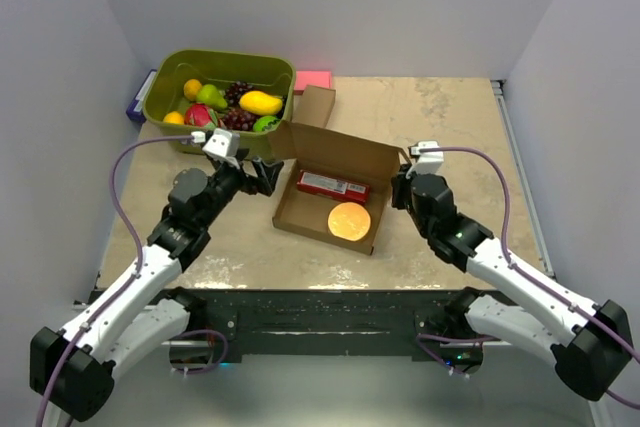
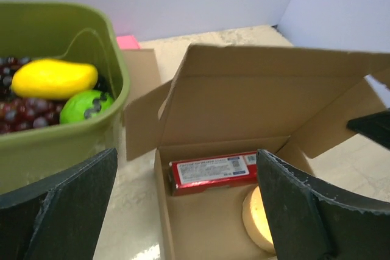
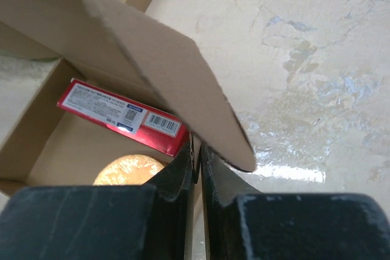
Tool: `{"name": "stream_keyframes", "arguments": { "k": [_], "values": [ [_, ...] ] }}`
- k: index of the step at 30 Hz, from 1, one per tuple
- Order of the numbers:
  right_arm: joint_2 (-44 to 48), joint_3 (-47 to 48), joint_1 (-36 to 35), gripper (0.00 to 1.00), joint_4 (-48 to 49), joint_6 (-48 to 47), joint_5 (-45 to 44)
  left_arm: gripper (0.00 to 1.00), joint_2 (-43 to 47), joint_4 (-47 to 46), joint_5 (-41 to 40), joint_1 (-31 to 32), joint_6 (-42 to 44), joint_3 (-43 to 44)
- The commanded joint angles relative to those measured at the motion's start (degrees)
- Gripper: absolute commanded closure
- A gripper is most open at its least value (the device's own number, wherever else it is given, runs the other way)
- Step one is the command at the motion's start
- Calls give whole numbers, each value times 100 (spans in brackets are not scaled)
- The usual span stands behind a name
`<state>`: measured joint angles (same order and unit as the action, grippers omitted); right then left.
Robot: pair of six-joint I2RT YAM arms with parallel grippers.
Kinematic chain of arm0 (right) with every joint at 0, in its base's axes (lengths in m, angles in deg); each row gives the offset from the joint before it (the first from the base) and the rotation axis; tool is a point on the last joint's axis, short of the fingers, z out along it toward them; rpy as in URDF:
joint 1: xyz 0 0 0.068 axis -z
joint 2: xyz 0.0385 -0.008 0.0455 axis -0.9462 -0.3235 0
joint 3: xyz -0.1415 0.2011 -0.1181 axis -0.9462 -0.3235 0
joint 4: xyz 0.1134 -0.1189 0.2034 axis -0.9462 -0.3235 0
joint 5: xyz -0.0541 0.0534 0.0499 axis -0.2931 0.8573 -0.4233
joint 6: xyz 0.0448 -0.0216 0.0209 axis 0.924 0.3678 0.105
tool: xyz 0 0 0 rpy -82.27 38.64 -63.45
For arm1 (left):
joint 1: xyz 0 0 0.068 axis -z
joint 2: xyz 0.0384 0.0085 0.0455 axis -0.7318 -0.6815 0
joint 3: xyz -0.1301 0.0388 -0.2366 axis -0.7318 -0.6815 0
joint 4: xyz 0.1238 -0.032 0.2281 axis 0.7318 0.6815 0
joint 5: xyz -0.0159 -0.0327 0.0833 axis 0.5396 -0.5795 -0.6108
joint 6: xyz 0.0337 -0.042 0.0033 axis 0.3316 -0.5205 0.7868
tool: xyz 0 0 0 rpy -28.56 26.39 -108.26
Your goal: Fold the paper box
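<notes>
Only wrist views tell: right jaws pinch paper box (image 3: 122,47), left jaws gape.

Pretty sure it's a robotics lab test cell: plain white panels (image 1: 60,97) boxing in a table (image 1: 440,127), robot arms (image 1: 150,267) bolted along its near edge, fruit (image 1: 260,103) in a green bin (image 1: 228,56).

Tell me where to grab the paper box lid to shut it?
Pinch the paper box lid at its free top edge, from the left, with the open left hand. That edge stands up clear; the right hand holds the lid's right side flap.
</notes>
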<state>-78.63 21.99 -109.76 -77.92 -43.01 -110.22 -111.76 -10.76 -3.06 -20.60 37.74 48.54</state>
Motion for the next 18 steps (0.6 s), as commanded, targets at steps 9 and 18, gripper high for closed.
{"name": "stream_keyframes", "arguments": {
  "k": [9,18],
  "values": [
    [-631,725,207,100,-145,-1282,1202,0,-851,-1446,-1215,-287,628,-655],
    [-754,795,374,100,-119,-1440,1518,0,-1247,-2632,-392,-780,742,-1024]
  ]
}}
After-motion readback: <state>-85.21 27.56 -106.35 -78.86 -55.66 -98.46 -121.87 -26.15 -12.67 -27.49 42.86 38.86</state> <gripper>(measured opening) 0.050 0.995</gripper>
